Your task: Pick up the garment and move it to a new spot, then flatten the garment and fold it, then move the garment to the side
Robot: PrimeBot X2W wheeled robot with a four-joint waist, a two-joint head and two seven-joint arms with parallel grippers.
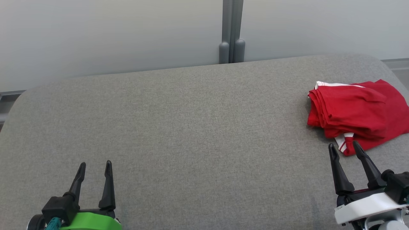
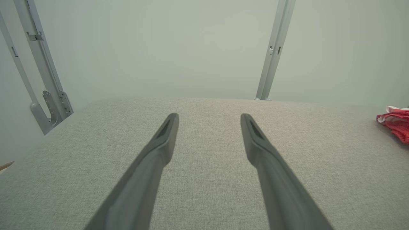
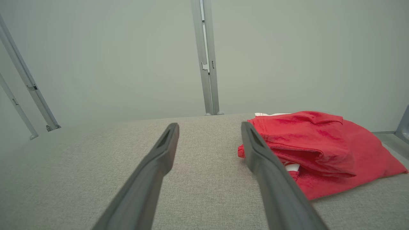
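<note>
The garment [image 1: 354,111] is red with white trim and lies folded in a loose stack at the right side of the grey padded table [image 1: 191,127]. My right gripper [image 1: 345,147] stands open just in front of its near edge, nothing between the fingers. In the right wrist view the garment [image 3: 319,150] lies just right of and beyond the open right gripper [image 3: 209,126]. At the lower left, my left gripper [image 1: 95,165] is open and empty, far from the garment. The left wrist view has the open left gripper [image 2: 209,116] over bare fabric, the garment [image 2: 396,123] at its far right edge.
A pale wall panel with a grey vertical post [image 1: 232,32] rises behind the table's far edge. The table's rounded corners fall away at the far left [image 1: 22,95] and far right [image 1: 380,62]. Metal brackets [image 2: 48,105] stand beyond the left edge.
</note>
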